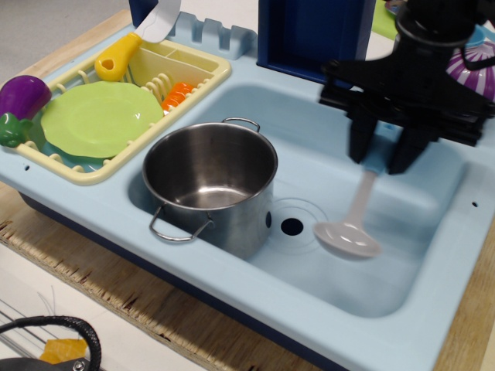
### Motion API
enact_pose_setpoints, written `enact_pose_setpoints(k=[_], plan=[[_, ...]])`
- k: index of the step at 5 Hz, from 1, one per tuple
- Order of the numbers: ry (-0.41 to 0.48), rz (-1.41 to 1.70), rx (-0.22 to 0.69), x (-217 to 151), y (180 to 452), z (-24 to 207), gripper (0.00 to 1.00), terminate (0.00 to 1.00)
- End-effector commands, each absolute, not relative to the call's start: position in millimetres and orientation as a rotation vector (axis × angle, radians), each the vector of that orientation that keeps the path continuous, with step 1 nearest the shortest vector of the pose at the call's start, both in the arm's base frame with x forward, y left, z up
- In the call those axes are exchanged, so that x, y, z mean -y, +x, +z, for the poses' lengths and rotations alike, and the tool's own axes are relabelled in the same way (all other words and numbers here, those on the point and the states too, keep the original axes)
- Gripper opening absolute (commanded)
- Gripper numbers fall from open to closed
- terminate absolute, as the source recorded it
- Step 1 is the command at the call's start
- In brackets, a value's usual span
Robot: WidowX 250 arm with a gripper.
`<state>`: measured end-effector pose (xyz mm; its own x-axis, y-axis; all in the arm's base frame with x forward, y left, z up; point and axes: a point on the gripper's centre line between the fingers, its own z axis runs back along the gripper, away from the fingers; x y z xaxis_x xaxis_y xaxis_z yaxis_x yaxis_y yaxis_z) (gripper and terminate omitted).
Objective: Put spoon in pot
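Sink (433,255) holds pot (210,185); gripper (384,154) grips spoon (352,228).

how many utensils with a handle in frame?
2: the spoon hanging from the gripper over the sink; a yellow-handled utensil in the drying rack. Others may be hidden.

the black gripper (387,154) hangs vertically from the arm, fingers pointing down, closed on something.
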<state>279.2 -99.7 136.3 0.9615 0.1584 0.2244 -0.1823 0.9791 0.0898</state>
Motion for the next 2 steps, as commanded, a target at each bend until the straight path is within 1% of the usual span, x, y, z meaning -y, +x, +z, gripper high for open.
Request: enact_pose_setpoints(k=[1,2], plan=[[0.132,0.159,0.344,76.4,280.7,171.0,0.00,0.00],[0.154,0.155,0.367,56.0,279.7,175.8,0.00,0.00]])
